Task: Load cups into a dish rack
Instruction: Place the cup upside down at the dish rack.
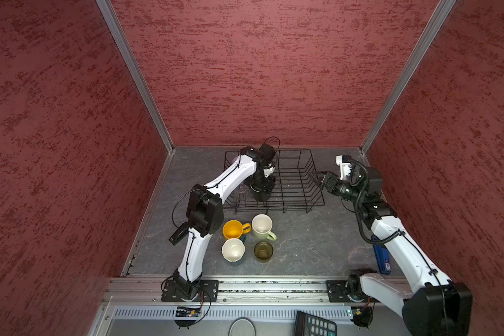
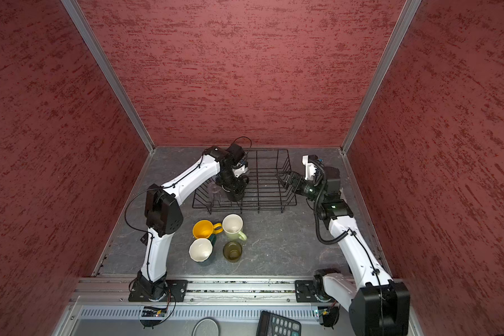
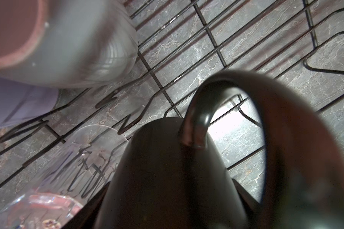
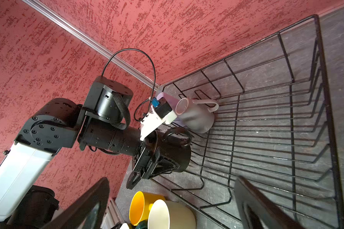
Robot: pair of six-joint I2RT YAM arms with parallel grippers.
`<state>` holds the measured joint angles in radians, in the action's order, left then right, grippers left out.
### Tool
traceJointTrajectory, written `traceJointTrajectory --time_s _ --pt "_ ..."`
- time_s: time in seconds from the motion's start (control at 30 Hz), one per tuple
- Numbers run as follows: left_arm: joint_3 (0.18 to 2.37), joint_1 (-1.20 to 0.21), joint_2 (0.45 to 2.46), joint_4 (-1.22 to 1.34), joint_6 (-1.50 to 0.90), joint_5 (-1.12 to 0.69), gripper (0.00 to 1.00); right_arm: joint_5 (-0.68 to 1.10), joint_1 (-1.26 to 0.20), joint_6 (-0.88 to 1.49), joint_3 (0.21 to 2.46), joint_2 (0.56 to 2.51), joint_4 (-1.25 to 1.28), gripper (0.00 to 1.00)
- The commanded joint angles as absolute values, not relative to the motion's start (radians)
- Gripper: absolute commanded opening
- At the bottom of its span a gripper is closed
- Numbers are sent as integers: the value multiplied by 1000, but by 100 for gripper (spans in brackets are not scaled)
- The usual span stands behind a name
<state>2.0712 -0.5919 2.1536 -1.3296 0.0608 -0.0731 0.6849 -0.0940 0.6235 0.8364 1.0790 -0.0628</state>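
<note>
Right wrist view: left gripper (image 4: 157,157) sat mostly open, clamped on the glossy black ceramic mug (image 4: 177,152) inside the black wire dish rack (image 4: 326,99), 7 o'clock corner. In a top view, right gripper (image 1: 316,180) gaped wide, empty, at rack's 3 o'clock edge.

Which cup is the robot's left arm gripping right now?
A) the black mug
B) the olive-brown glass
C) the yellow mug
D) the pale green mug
A: the left gripper is closed around the black mug inside the dish rack, while the yellow mug, pale green mug and olive-brown glass stand untouched on the table.
</note>
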Motion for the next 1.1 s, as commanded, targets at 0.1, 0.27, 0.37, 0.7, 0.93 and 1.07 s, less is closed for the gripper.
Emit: traceJointTrajectory --time_s 0.1,0.27,0.37,0.7,0.93,1.07 --pt "2067 -586 2170 -1322 55 -93 14 692 -89 633 826 1072 -28 99" --pt "2063 -584 2191 -1312 55 -97 18 694 -88 637 826 1075 -23 99" --pt "2063 -583 2206 -1309 56 -92 18 695 -89 638 827 1078 -21 99" --pt "2066 -574 2226 -1296 48 -108 27 701 -89 646 830 1092 -11 99" --pt "2069 -572 2236 -1314 59 -122 73 703 -88 648 831 1095 -9 99" --pt "2065 -572 2230 -1314 61 -120 86 703 -88 648 829 1092 -10 99"
